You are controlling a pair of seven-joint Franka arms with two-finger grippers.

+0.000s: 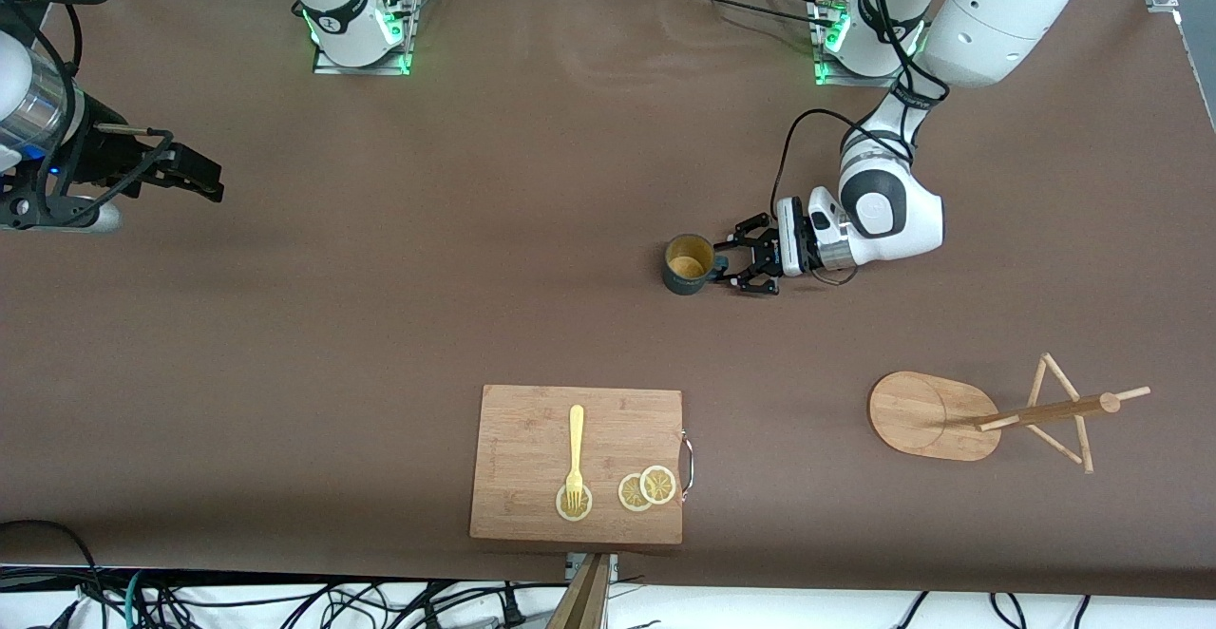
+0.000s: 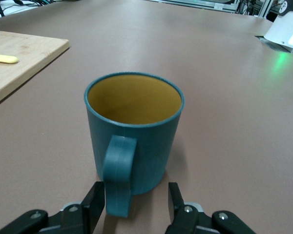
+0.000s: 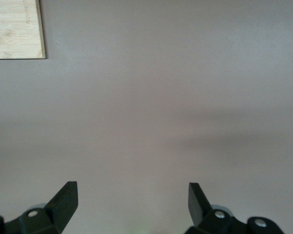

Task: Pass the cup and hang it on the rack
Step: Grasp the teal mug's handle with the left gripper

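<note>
There, on the matte brown surface (image 1: 380,306), the cup (image 1: 688,264) stood upright near the middle, a dark teal cylinder with a mustard-yellow inside and a thick loop handle (image 2: 119,175) turned toward the left gripper (image 1: 732,266). That gripper lay low and level at the cup's side, its black fingers (image 2: 94,204) set on either side of the handle with a gap showing on one side, so they were parted around it and not clamped. The rack (image 1: 988,415) stood upright toward the left arm's end of the surface, nearer the front camera than the cup: a flat oval bamboo base, one round post and thin dowel pegs splayed at angles. A rectangular bamboo board (image 1: 577,464) with a metal handle sat nearer the camera still, carrying a pale yellow fork (image 1: 575,453) and three round lemon slices (image 1: 646,488). The right gripper (image 1: 195,173) waited in the air over bare surface at the right arm's end, its dark fingers (image 3: 63,200) spread wide and holding nothing.
</note>
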